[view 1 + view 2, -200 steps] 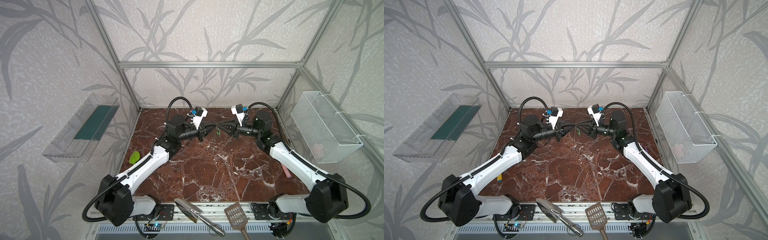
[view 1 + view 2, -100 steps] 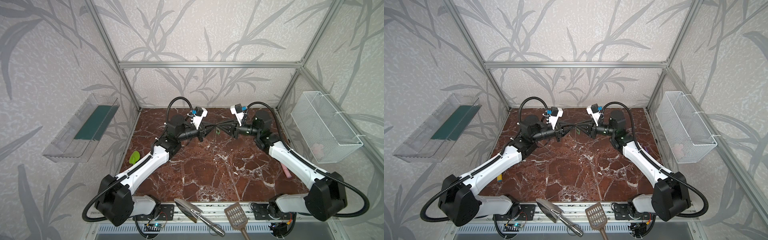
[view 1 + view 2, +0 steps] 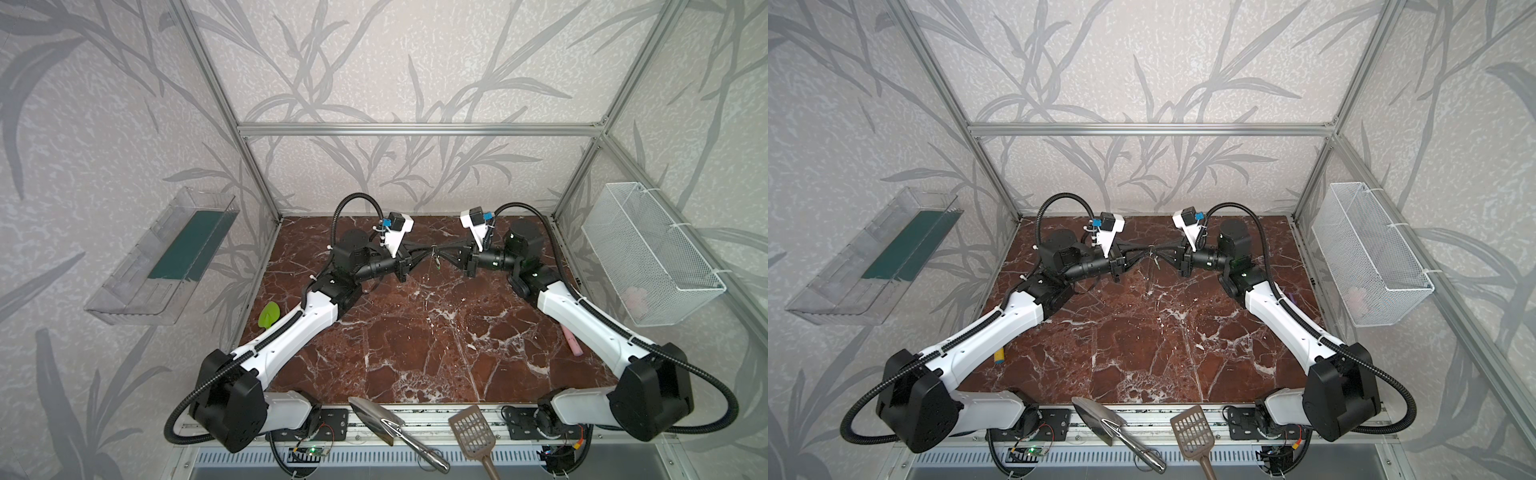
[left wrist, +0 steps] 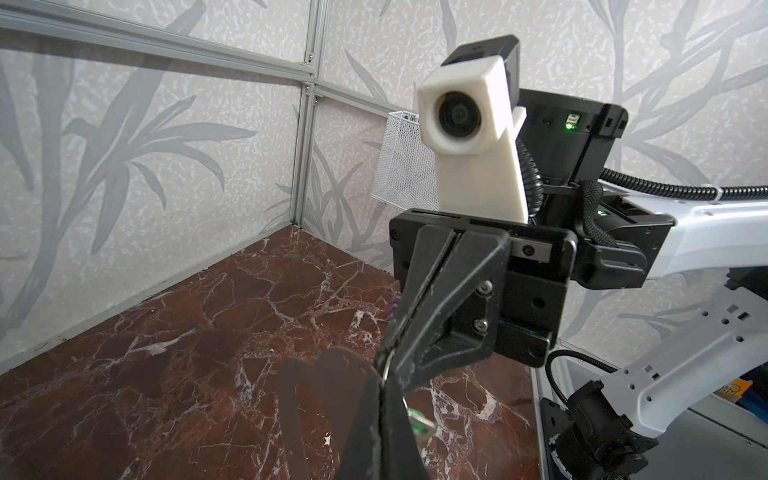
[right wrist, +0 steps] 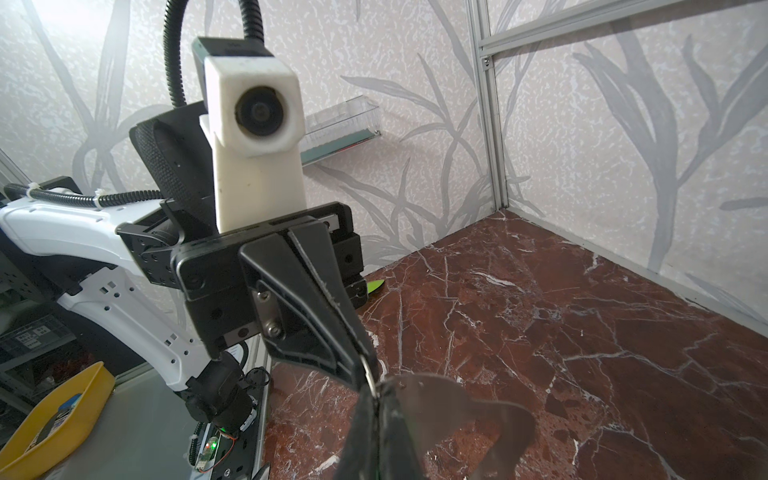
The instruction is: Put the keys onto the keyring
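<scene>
Metal keyring [image 3: 433,248] pinched between grippers at upper centre.
The left gripper [image 3: 427,251] and right gripper [image 3: 441,251] each clamped it, tip to tip; a green key [image 4: 417,422] dangled beneath.

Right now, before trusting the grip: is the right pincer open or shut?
Shut. In the left wrist view the right pincer has its fingers pressed together, pinching the keyring.

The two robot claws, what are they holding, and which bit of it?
The left gripper and the right gripper both pinch the metal keyring by its rim, from opposite sides, in mid-air. The green key hangs below it.
</scene>
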